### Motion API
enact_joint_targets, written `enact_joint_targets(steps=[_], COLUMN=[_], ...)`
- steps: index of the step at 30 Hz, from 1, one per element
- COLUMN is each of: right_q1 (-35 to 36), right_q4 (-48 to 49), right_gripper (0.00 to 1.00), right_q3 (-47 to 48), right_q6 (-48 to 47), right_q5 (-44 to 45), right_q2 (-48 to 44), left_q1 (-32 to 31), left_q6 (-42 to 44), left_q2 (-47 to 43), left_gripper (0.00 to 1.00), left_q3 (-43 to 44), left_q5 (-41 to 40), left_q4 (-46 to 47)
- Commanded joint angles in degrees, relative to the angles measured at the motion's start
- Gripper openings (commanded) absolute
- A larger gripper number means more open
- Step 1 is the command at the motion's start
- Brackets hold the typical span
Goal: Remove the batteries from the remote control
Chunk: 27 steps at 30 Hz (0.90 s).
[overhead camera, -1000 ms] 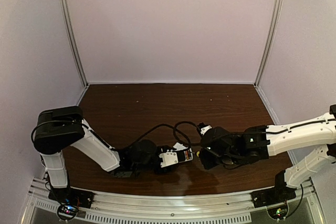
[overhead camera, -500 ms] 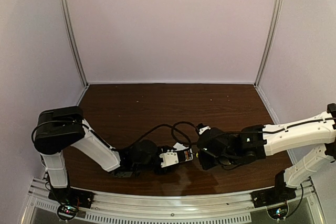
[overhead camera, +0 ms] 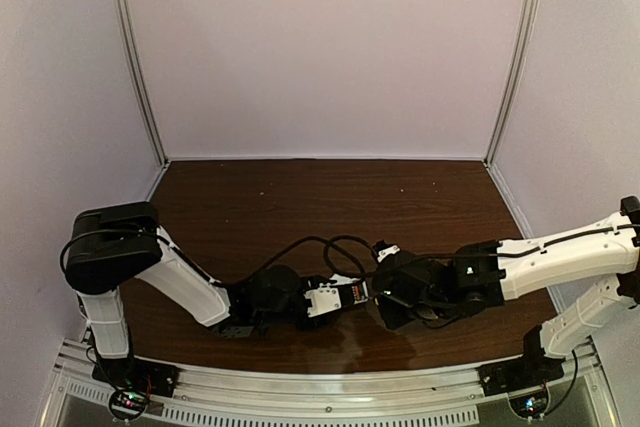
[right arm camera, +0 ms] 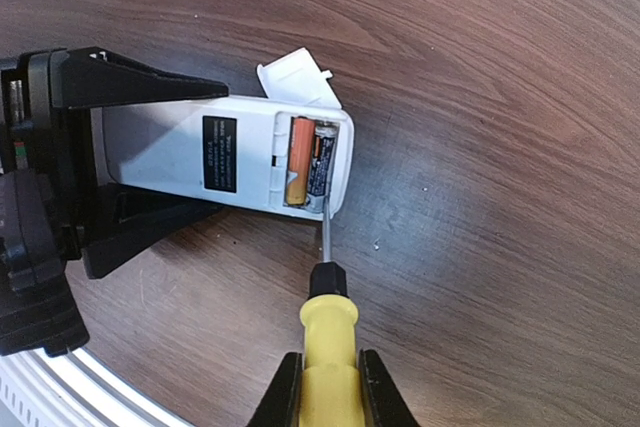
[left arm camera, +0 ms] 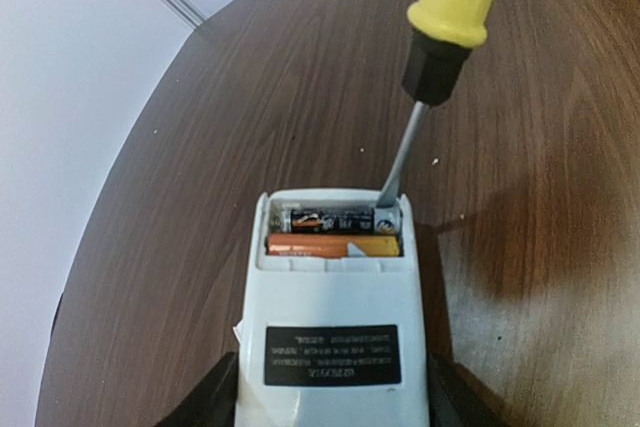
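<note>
White plastic against dark wood: the remote control (left arm camera: 335, 317) is near the front middle of the bench (overhead camera: 300, 197), back face up, with a black label showing. Its long axis runs left to right across the bench, and its open battery end points toward the right arm. The left hand (right arm camera: 220, 147) holds the other end, its jaws partly spread and pressed against the remote's two long sides. I cannot tell whether the remote rests on the wood or hangs just above it.

The batteries (right arm camera: 308, 161) lie side by side in the uncovered bay, crosswise to the remote's length. The dark battery (left arm camera: 330, 219) is nearest the end wall and the orange battery (left arm camera: 330, 245) is just inside it.

The right hand (right arm camera: 330, 387) is clamped tight around the yellow handle of a screwdriver (left arm camera: 440, 37). The shaft slants down into a corner of the bay, and its tip is at one end of the dark battery.

A small white cover (right arm camera: 298, 75) lies just beside the remote's long edge.
</note>
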Motion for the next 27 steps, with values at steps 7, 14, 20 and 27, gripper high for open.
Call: enact_joint_targets(steps=[7, 14, 20, 27], right_q1=[0.3, 0.2, -0.1, -3.0], right_q4=[0.9, 1.1, 1.5, 4.6], right_gripper=[0.00, 0.00, 0.00, 0.00], right_q3=[2.2, 3.1, 2.8, -0.9], right_q6=[-0.6, -1.2, -2.6, -4.8], right_q5=[5.5, 5.8, 4.1, -0.4], right_q2=[1.4, 3.9, 4.3, 1.0], left_q1=[0.0, -0.1, -0.1, -0.1], left_q6=[-0.7, -0.9, -0.9, -0.8], left_q2=[0.3, 0.4, 0.4, 0.3], left_gripper=[0.00, 0.00, 0.00, 0.00], left_q3=[1.5, 1.7, 1.7, 1.3], left_q5=[1.3, 1.5, 1.6, 2.6], left_q4=[1.8, 1.6, 1.6, 2.0])
